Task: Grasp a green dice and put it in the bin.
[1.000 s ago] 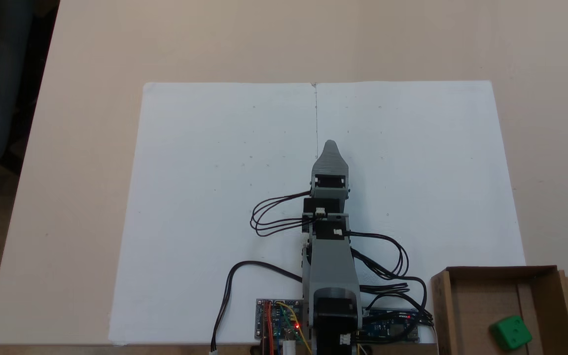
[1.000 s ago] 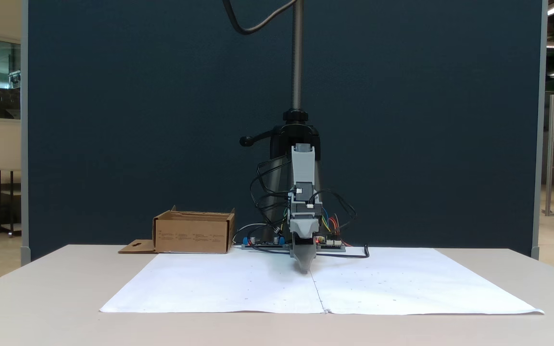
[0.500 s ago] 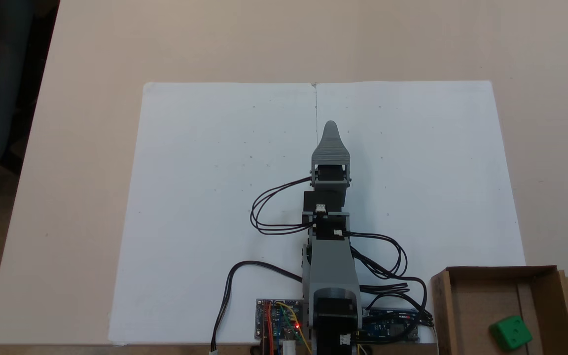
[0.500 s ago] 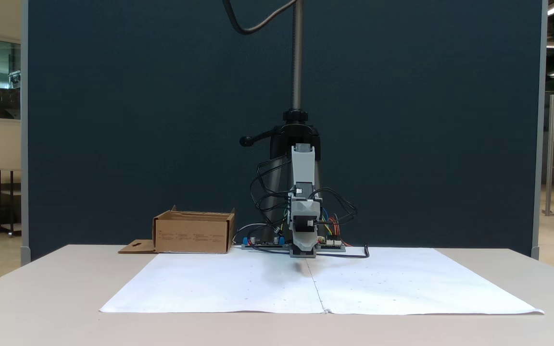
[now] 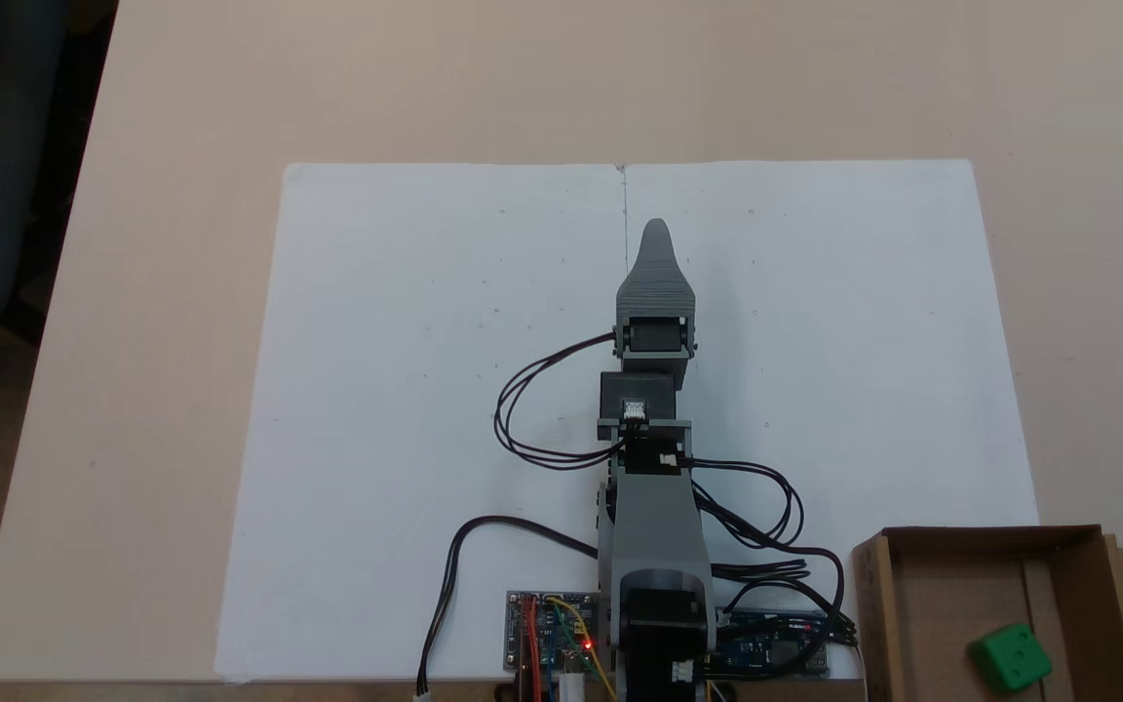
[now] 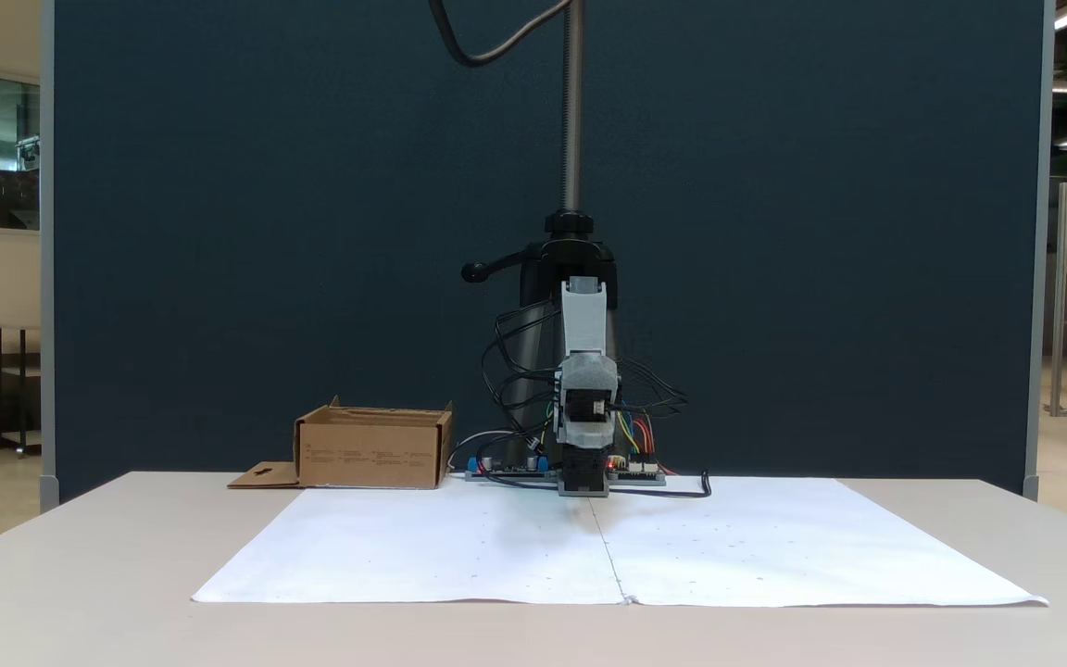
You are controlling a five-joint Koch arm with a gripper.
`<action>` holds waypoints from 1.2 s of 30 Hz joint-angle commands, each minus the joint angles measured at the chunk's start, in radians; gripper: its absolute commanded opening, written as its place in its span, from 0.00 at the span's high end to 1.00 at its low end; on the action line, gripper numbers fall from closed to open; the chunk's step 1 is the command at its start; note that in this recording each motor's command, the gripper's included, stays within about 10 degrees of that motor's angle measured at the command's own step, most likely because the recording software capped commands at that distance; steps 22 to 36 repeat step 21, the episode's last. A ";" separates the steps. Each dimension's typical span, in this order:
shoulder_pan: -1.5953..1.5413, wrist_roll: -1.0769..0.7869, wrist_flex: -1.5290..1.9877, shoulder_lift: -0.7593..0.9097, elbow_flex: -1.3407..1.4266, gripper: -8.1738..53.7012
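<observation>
The green dice (image 5: 1012, 659) lies on the floor of the bin (image 5: 981, 535), a brown cardboard box at the bottom right of the top-down fixed view. In the front fixed view the bin (image 6: 373, 450) stands left of the arm's base, and its walls hide the dice. My gripper (image 5: 656, 230) reaches out over the middle of the white paper, far from the bin, with nothing seen in it. From above one grey jaw covers the other. From the front the gripper (image 6: 587, 382) points toward the camera, raised off the table.
White paper sheets (image 5: 406, 370) cover the middle of the tan table (image 5: 542, 78). Circuit boards (image 5: 550, 643) and black cables (image 5: 532, 419) sit by the arm's base at the paper's near edge. A camera stand pole (image 6: 572, 111) rises behind the arm.
The gripper tip has lifted off the paper and swung out farther from the base, from pointing down to roughly level. The dice and the bin have not moved.
</observation>
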 commanded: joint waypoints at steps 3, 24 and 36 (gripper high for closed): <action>-0.005 -0.063 -0.191 0.112 0.074 0.15; -0.008 -0.063 -0.403 0.112 0.074 0.15; -0.008 -0.063 -0.403 0.112 0.074 0.15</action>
